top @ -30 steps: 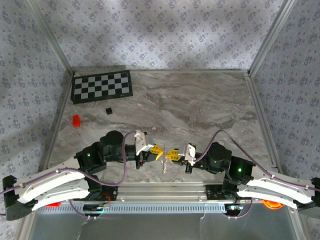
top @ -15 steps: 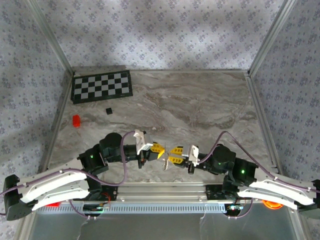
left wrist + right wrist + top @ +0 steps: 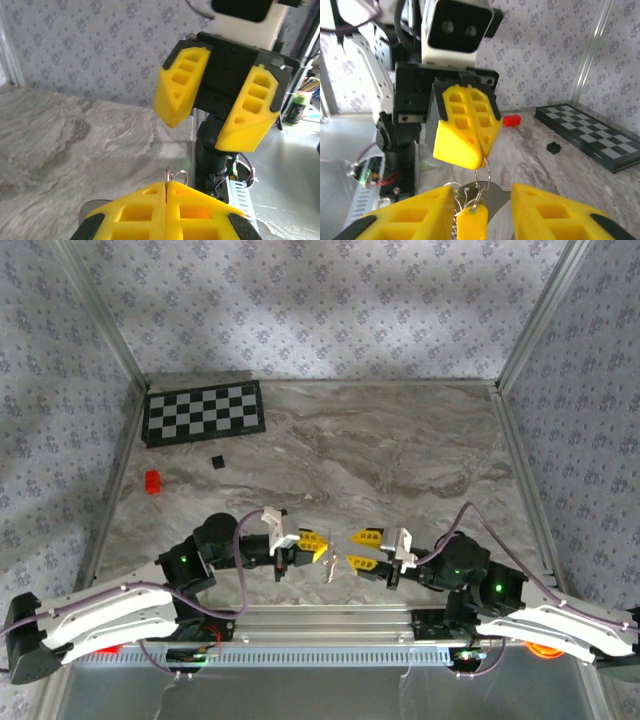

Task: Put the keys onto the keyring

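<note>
grey marble table [image 3: 400,460] with flower-patterned walls on three sides; a checkerboard [image 3: 204,412] lies in the far left corner, with a small red block [image 3: 152,481] and a small black cube [image 3: 217,461] just in front of it. near the front edge the two arms face each other tip to tip. the left pincer [image 3: 315,545] has its yellow fingers pressed together on the top of the keyring [image 3: 482,177], a thin silver loop hanging from its tip. the keys [image 3: 472,217] dangle from that loop above the table, one plain silver, one with a yellow plastic head. the right pincer [image 3: 362,549] stands partly open with nothing in it, its fingers spread just beside the hanging keys, apart from them in the top view.
</note>
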`<action>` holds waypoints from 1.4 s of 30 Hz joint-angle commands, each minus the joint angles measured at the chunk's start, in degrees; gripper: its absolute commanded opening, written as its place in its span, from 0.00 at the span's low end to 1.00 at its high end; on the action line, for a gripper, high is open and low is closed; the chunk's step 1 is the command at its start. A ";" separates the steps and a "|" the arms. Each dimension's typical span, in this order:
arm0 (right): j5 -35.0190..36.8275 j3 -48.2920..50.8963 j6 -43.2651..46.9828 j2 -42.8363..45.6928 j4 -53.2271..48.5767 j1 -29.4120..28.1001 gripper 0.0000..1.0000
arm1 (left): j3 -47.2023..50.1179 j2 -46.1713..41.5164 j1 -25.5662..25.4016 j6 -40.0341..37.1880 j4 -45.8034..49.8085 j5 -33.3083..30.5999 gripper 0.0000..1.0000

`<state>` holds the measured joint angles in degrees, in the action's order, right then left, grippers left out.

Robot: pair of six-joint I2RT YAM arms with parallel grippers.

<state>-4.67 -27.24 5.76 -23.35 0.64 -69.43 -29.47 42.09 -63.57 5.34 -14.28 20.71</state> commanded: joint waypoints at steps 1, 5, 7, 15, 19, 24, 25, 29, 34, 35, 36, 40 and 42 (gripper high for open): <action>-2.79 -0.91 -4.88 1.59 -0.07 -0.44 0.38 | 0.64 -2.20 -0.63 -1.60 -7.51 4.13 0.00; -2.50 -1.64 -5.73 1.65 -1.87 -0.44 0.38 | 1.08 -2.88 -0.68 -1.93 -9.21 5.69 0.00; -2.28 -1.91 -5.76 1.43 -1.80 -0.44 0.38 | 1.34 -2.87 -0.76 -1.79 -10.33 5.92 0.00; -1.35 -3.64 -4.38 -1.34 -0.30 -0.51 0.31 | 1.14 -2.19 -1.63 -1.54 -12.97 5.40 0.00; -2.07 -4.69 -3.68 -3.36 -0.32 -0.53 0.29 | 0.56 -1.59 -1.73 -1.74 -12.75 5.22 0.00; -2.79 -4.61 -3.48 -3.83 0.66 -0.58 0.28 | 0.22 -0.97 -1.91 -2.00 -12.53 5.05 0.00; -3.04 -4.44 -3.55 -3.89 1.03 -0.53 0.28 | 0.16 -0.88 -1.91 -2.09 -12.45 5.04 0.00; -3.71 -4.14 -3.65 -4.62 1.72 -0.53 0.28 | -0.21 -0.46 -1.91 -2.18 -12.36 5.17 0.00; -4.35 -3.54 -3.74 -4.93 2.46 -0.53 0.29 | -0.36 -0.01 -1.93 -2.24 -12.18 4.63 0.00; -4.21 -3.52 -3.65 -5.03 2.43 -0.53 0.29 | -0.35 0.08 -1.99 -2.21 -12.31 4.68 0.00; -4.12 -3.53 -3.66 -5.28 2.33 -0.53 0.29 | -0.34 0.19 -2.00 -2.11 -12.37 4.69 0.00; -4.64 -3.21 -3.96 -5.75 3.09 -0.53 0.29 | -0.31 0.10 -2.17 -2.26 -12.26 4.60 0.00; -5.14 -3.00 -4.16 -6.11 3.40 -0.51 0.29 | -0.23 0.09 -2.25 -2.35 -12.30 4.52 0.00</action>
<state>-8.49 -29.93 1.48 -29.21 1.93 -69.54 -27.51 42.54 -65.12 3.92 -23.79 24.86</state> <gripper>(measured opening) 0.291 0.047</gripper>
